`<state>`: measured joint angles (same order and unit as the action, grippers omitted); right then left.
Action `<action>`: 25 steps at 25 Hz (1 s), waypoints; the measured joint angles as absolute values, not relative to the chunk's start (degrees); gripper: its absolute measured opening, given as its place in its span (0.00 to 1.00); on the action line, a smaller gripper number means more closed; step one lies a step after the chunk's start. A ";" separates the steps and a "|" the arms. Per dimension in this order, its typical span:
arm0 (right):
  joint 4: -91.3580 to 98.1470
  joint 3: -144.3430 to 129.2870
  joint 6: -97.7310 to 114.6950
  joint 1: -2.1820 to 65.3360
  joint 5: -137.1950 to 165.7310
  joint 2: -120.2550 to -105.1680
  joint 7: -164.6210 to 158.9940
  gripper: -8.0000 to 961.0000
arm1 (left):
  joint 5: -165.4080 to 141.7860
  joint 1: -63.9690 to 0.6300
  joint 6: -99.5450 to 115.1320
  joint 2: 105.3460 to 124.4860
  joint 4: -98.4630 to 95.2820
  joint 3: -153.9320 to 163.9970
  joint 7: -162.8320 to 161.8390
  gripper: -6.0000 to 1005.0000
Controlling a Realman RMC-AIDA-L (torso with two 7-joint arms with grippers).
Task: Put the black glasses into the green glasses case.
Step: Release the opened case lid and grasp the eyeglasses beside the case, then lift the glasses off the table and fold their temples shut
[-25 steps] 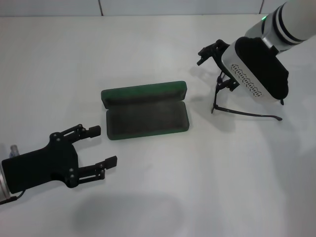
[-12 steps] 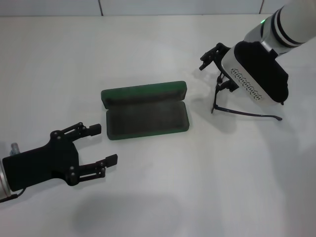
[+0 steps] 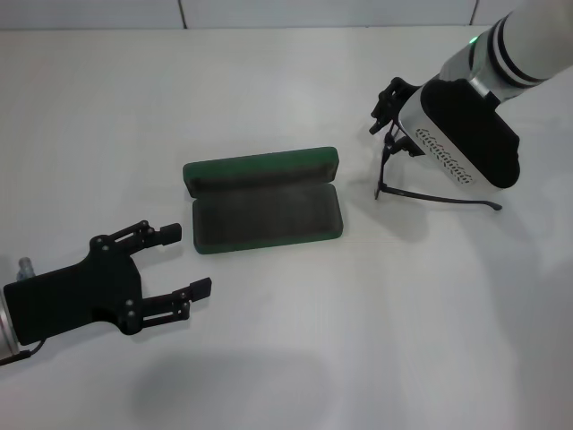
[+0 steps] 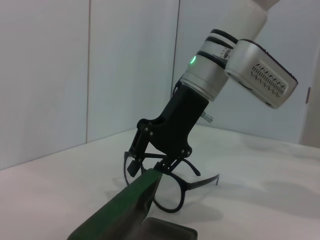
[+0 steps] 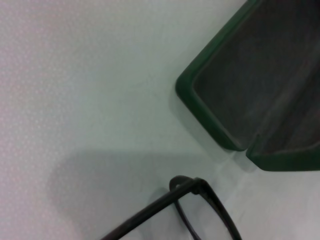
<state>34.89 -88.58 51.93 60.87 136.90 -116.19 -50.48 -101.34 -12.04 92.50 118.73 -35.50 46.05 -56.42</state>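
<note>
Green felt covers the green glasses case [image 3: 264,202], lying open on the white desk [image 3: 295,340], its grey lining bare. Beside it, the right pincer [image 3: 391,143] is closing on the black glasses [image 3: 421,193], thin-framed, one temple arm stretched out. The left pincer [image 3: 183,262] rests released nearby.

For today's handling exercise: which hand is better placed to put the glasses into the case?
Right. The right hand is already closing on the black glasses beside the open green glasses case; the left hand waits open, empty.
</note>
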 joint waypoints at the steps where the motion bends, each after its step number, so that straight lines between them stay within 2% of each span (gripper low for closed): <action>1: 34.90 -88.57 51.99 61.00 136.90 -116.19 -50.56 0.56 | -101.34 -12.04 92.50 118.73 -35.50 46.05 -56.42 0.84; 4: 34.86 -88.54 52.05 61.30 136.54 -116.19 -50.70 0.48 | -101.34 -12.04 92.50 118.74 -35.51 46.05 -56.42 0.84; 12: 32.77 -88.55 52.06 63.08 136.40 -116.18 -52.12 0.08 | -101.43 -12.04 92.50 118.74 -35.50 46.05 -56.42 0.84; 25: 32.80 -85.05 59.95 66.13 137.68 -115.51 -59.38 0.07 | -101.43 -12.01 92.55 118.64 -35.42 46.05 -56.42 0.84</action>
<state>32.80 -85.05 59.95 66.13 137.68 -115.51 -59.38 -101.43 -12.01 92.55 118.64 -35.42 46.05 -56.42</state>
